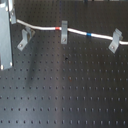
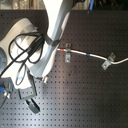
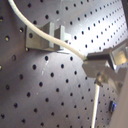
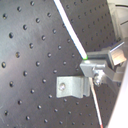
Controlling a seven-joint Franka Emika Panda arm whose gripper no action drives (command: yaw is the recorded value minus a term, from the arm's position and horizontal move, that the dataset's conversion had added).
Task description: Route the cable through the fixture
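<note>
The white cable [image 1: 75, 32] runs across the back of the board in the first exterior view. Its red band [image 1: 59, 28] sits at the middle clip [image 1: 64, 34], its blue band [image 1: 88, 35] lies further right, and it then passes the right clip [image 1: 115, 41]. The left fixture [image 1: 25, 39] stands just below the cable's left stretch. My gripper [image 1: 12, 19] is shut on the cable's left stretch. In the first wrist view the cable [image 3: 55, 42] comes down to my gripper, just above the fixture [image 3: 45, 39]. Whether it sits in the slot is unclear. The second wrist view shows the gripper [image 4: 91, 65], cable [image 4: 70, 30] and fixture [image 4: 70, 86].
The black perforated board [image 1: 65, 90] fills both exterior views. In the second exterior view the white arm [image 2: 52, 30] with black hoses [image 2: 22, 47] hides the gripper and the left fixture. The middle clip [image 2: 65, 55] and right clip [image 2: 106, 63] show there.
</note>
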